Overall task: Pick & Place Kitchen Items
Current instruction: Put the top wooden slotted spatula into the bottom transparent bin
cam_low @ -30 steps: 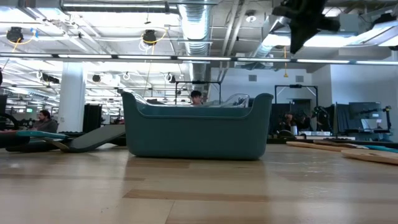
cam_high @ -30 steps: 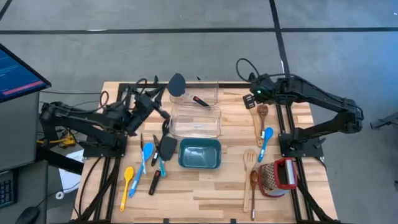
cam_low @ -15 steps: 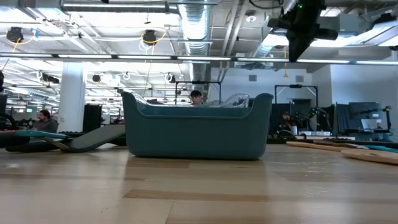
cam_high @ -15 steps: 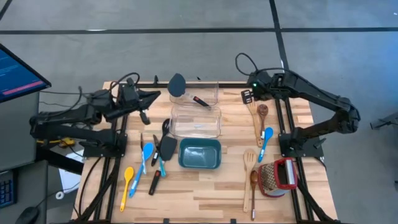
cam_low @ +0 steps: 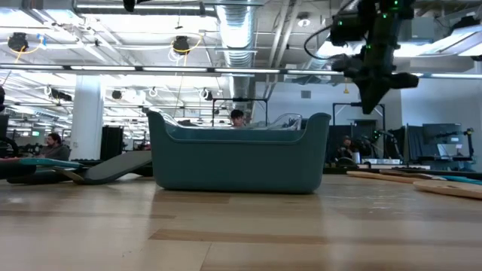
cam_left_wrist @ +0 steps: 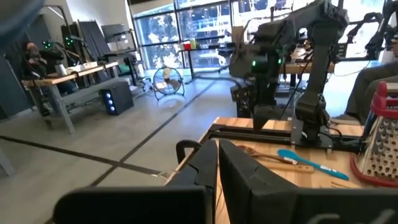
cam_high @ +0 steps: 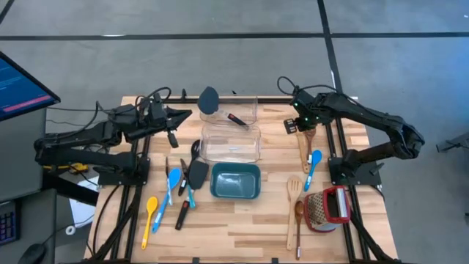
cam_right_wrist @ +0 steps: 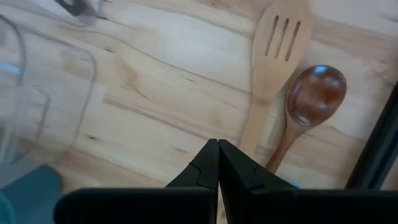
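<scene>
Your right gripper (cam_high: 293, 125) hangs above the far end of the desk (cam_high: 242, 235), fingertips pressed together and holding nothing, just over the pale slotted wooden spatula (cam_right_wrist: 273, 56) and the brown wooden spoon (cam_right_wrist: 314, 99) that lie side by side and nearly touching. That closeness is your main risk: if you come down with the gripper spread wide, you may catch both handles at once, or nudge the spoon so it rolls against the spatula and skews the grasp. Come down with it still closed and you will only press on the wood and push it along the desk.

Relative to the teal bin (cam_high: 235, 182), those two utensils sit beyond it on the right-arm side, with a blue spoon (cam_high: 314, 167) nearer; black spatulas (cam_high: 195, 176), blue spoons (cam_high: 171, 185) and a yellow spoon (cam_high: 149, 217) lie on the bin's other side. A clear container (cam_high: 231, 139) stands just behind the bin.

Your left gripper (cam_high: 174, 117) waits high over the desk's far left part, fingertips also together and empty.

Only the right wrist view shows how tightly spatula and spoon are paired. The low view shows them only edge-on, to the right of the bin, but shows the gripper well clear of the desk. The high view alone gives you the whole layout, including the grater (cam_high: 327, 208).
</scene>
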You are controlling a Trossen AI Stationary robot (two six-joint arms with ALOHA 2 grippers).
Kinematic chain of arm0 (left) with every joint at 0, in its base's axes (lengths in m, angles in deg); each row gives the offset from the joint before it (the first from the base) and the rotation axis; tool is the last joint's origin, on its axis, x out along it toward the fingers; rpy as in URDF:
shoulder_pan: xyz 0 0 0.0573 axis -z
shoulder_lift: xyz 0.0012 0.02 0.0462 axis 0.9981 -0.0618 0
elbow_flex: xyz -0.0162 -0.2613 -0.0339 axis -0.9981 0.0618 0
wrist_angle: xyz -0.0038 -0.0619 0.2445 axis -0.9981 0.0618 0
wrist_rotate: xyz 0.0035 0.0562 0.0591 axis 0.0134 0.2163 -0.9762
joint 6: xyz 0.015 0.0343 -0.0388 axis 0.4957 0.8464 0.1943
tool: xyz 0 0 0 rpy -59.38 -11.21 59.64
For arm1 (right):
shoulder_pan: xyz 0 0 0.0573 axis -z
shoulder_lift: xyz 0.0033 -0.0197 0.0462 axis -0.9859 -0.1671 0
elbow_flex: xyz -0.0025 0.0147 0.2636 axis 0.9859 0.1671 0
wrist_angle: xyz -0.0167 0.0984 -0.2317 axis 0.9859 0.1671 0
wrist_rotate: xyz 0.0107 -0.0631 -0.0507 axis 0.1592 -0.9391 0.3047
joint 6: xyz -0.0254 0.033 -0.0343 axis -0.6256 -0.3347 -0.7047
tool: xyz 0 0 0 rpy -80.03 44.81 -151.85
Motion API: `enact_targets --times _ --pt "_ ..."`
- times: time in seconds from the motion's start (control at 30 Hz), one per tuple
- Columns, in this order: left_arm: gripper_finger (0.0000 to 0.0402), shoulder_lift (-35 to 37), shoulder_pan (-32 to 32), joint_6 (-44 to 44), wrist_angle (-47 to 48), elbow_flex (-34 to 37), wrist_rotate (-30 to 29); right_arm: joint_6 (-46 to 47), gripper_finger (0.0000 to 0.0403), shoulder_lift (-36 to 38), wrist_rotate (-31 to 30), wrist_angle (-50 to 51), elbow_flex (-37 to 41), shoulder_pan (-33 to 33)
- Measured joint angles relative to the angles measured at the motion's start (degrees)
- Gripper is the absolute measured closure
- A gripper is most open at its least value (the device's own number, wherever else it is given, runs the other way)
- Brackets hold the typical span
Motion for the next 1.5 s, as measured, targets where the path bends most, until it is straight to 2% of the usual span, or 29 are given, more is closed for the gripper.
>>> enact_targets --times 0.33,0.57,0.67,0.93,1.07,1.2,1.5 --pt "0.0398 0.0 0.0 0.0 0.0 0.0 0.0 -0.2 0.0403 0.0 -0.3 -5.0 4.7 0.3" --pt "0.0397 0.0 0.0 -0.4 -0.2 0.0 0.0 0.9 0.0398 0.0 -3.5 -6.0 7.6 0.3" --pt "0.0396 0.0 0.0 -1.7 -0.3 0.0 0.0 1.7 0.0371 0.0 -3.5 -5.8 9.3 0.3" --pt "0.0395 0.0 0.0 -2.0 -0.3 0.0 0.0 3.2 0.0258 0.0 -3.6 -11.8 13.9 0.4" --pt "0.0395 0.0 0.0 -2.0 -0.2 0.0 0.0 4.8 0.0227 0.0 -3.5 -14.5 15.9 1.3" --pt "0.0397 0.0 0.0 -2.0 -0.3 0.0 0.0 5.0 0.0225 0.0 -3.3 -15.7 18.4 2.2" --pt "0.0398 0.0 0.0 -2.0 -0.3 0.0 0.0 5.0 0.0257 0.0 -3.3 -22.8 23.1 2.3"
